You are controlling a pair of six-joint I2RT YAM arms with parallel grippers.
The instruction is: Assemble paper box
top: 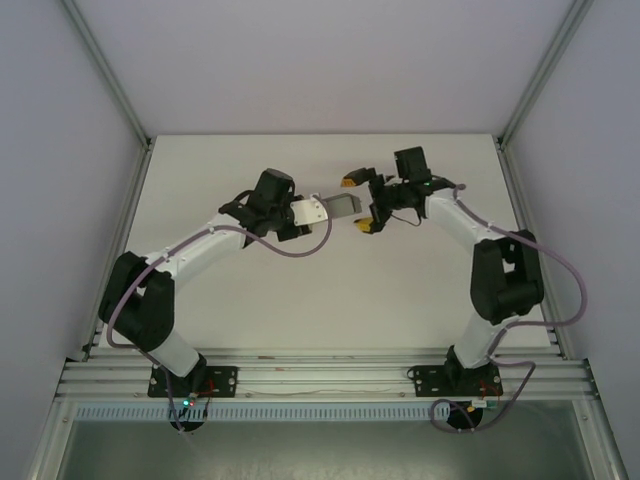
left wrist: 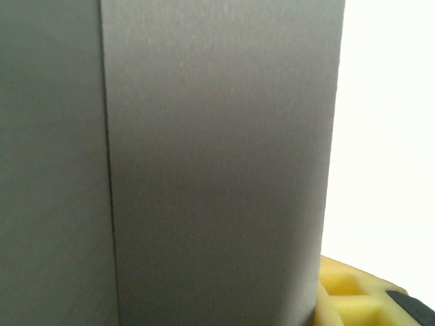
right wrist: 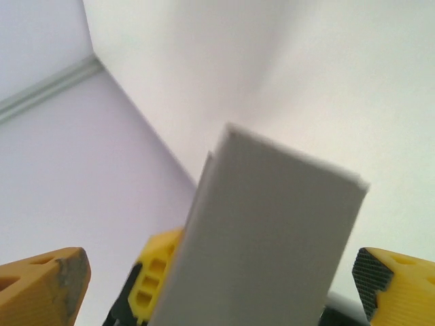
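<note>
Paper box (top: 343, 207) mid-frame above tabletop (top: 250, 310), clamped in left tool (top: 322, 210). Right tool (top: 358, 203) spread wide, straddling the box's right end. Open room on every side.

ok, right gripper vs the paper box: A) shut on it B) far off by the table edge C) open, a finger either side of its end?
C: the right gripper is open, its yellow fingers straddling the end of the paper box that the left gripper holds.
</note>
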